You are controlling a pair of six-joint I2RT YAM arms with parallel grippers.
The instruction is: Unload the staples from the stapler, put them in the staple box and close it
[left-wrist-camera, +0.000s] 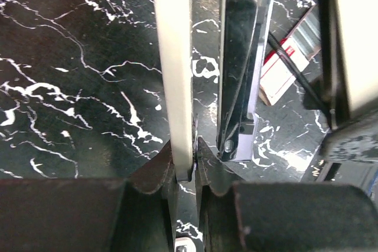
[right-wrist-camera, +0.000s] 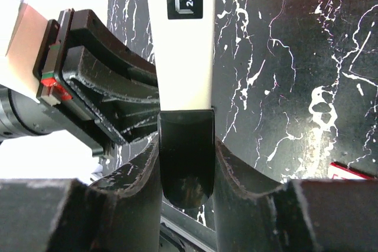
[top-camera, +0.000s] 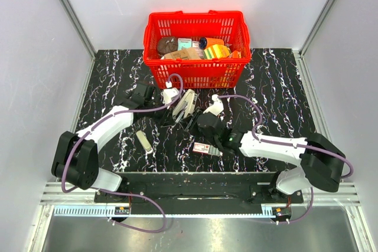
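Where the two arms meet at the middle of the dark marbled surface [top-camera: 118,81], the stapler [top-camera: 186,105] sits between them, just in front of the red basket [top-camera: 195,76]. From above it appears opened, with its cream parts fanned apart.

Left fingers [left-wrist-camera: 153,175]: drawn narrow and clamped on the edge of a thin cream strip of the stapler, with both pads touching it. Just beside that strip, and apart from it, runs a metal channel with a black insert. Whether staples lie in the channel cannot be told.

Right fingers [right-wrist-camera: 136,172]: also narrow, gripping the black end cap of the cream stapler body. That body carries a black label reading "24/8". The left arm's fingers show at the left of the right wrist view, close beside the same body.

Other items noted:
- A small red-and-white box [top-camera: 205,149] lies flat on the surface, near the right arm's wrist and apart from the stapler.
- A small cream bar-shaped item [top-camera: 143,141] lies on the surface just beside the left forearm, touched by neither arm.
- The basket holds assorted packets and stands at the far side of the surface.
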